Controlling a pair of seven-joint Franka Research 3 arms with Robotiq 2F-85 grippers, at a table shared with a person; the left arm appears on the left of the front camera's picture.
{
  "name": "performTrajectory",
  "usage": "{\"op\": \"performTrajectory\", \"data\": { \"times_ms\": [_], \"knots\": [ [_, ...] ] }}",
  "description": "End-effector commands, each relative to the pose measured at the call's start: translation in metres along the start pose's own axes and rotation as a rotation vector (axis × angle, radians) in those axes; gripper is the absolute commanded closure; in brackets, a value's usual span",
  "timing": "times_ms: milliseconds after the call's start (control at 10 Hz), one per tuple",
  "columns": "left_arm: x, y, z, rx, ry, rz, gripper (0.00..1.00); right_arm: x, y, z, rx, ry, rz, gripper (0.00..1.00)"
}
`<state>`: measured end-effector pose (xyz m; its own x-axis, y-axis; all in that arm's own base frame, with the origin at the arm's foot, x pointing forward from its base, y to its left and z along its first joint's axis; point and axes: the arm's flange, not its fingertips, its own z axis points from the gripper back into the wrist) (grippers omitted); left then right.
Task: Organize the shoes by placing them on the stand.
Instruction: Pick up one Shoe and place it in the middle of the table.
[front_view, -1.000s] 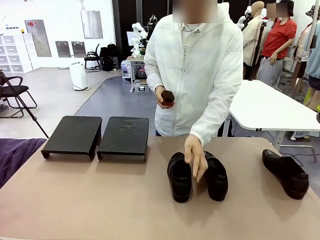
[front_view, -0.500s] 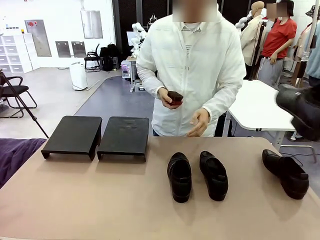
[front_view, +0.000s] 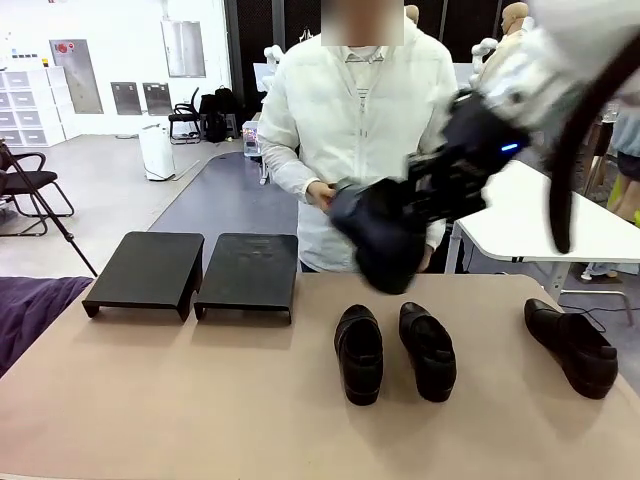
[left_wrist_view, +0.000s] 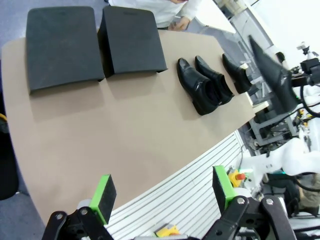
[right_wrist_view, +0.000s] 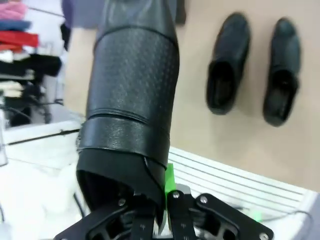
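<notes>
While both sections of the stand (front_view: 250, 265) lie bare, no shoe counts as placed yet, so all four remain to go. One shoe (front_view: 380, 235) hangs in the air right of the stand, clamped at its heel rim by the right claw (right_wrist_view: 157, 200). A pair (front_view: 359, 352) rests on the tan worktop (front_view: 200, 410) right of the stand, a fourth shoe (front_view: 572, 345) farther right again. The left claw (left_wrist_view: 163, 190) is spread wide and empty, high over the worktop edge opposite the stand. Behind and right of the stand is a person (front_view: 360, 130) in a white jacket, with grey floor (front_view: 120, 190), chairs (front_view: 30, 185) and a white table (front_view: 520, 215) around.
</notes>
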<state>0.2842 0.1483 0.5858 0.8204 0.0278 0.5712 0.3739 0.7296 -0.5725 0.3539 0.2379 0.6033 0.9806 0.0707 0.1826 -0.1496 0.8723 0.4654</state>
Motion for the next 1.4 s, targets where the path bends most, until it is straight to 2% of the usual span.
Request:
{"op": "performTrajectory", "data": {
  "times_ms": [0,300,400,500,1000,1300],
  "knots": [
    [0.001,0.0,0.001,-0.017,-0.009,-0.015,0.0,0.027,0.018,-0.052,-0.055,-0.013,-0.114,1.0],
    [0.001,0.0,0.001,-0.017,-0.009,-0.015,0.0,0.019,0.025,-0.145,-0.158,0.112,-0.136,1.0],
    [0.001,0.0,0.001,-0.017,-0.009,-0.015,0.0,0.022,0.015,-0.155,-0.158,0.12,-0.139,1.0],
    [0.001,0.0,0.001,-0.017,-0.009,-0.015,0.0,0.014,0.018,-0.14,-0.122,0.093,-0.119,1.0],
    [0.001,0.0,0.001,-0.017,-0.009,-0.015,0.0,0.015,0.015,-0.145,-0.135,0.104,-0.116,1.0],
    [0.001,0.0,0.001,-0.017,-0.009,-0.015,0.0,-0.001,0.033,-0.21,-0.192,0.064,-0.141,1.0]
  ]
}}
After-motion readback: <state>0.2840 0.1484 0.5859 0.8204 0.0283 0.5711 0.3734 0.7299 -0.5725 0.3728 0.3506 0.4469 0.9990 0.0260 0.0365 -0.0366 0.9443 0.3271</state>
